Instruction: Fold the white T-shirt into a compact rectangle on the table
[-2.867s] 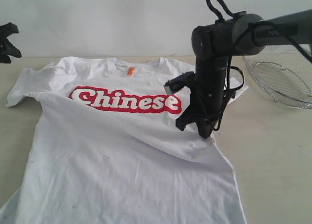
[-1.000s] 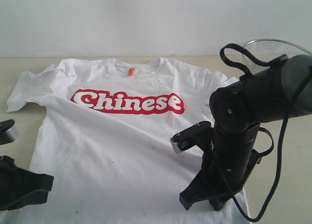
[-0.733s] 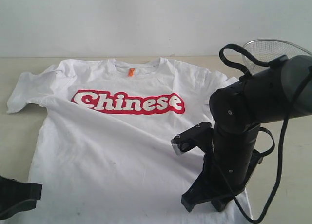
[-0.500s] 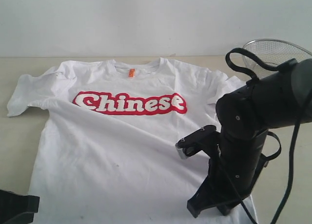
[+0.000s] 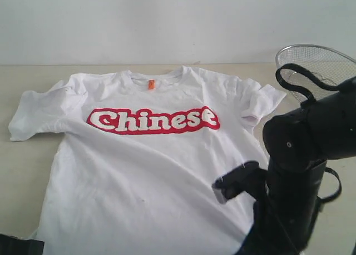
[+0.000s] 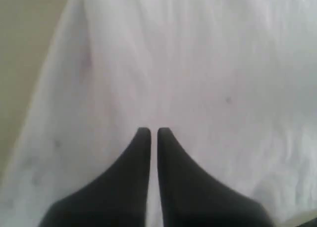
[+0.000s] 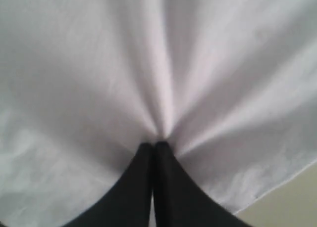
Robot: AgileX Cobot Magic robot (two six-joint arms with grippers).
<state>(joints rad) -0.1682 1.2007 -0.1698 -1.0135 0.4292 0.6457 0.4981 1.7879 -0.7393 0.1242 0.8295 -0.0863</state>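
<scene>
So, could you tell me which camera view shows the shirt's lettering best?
The exterior view: the red-outlined lettering reads whole across the T-shirt. Both wrist views show only plain white cloth, no lettering.

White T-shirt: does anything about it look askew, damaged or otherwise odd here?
The white T-shirt lies spread out, print up, and no tear shows. The oddities are minor: the sleeve nearest the wire basket is rumpled, and cloth puckers into pleats at the shut right gripper.

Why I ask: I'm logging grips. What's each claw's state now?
Left claw: closed over the shirt; hold unclear.
Right claw: closed, pinching the shirt.
</scene>
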